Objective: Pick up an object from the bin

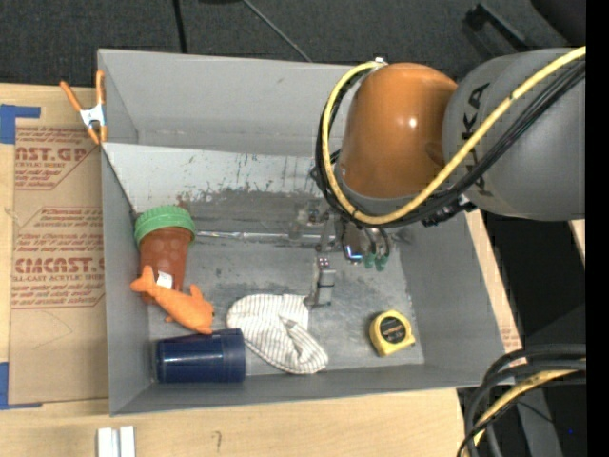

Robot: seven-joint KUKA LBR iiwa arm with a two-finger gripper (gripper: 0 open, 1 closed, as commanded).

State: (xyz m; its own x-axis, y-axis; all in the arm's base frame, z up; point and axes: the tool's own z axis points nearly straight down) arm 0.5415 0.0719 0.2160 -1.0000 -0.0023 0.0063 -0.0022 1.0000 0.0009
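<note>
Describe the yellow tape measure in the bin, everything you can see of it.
The tape measure is a small yellow case with rounded corners and a dark round centre on its upper face, plastic by the look. It lies flat on the bin floor, toward the lower right of the view. No tape looks pulled out. Nothing touches it: the white cloth lies to its left with bare metal between, and the gripper is further up and left.

Right wall of bin (219, 103) partly behind arm (533, 131), arm cropped at right
</note>
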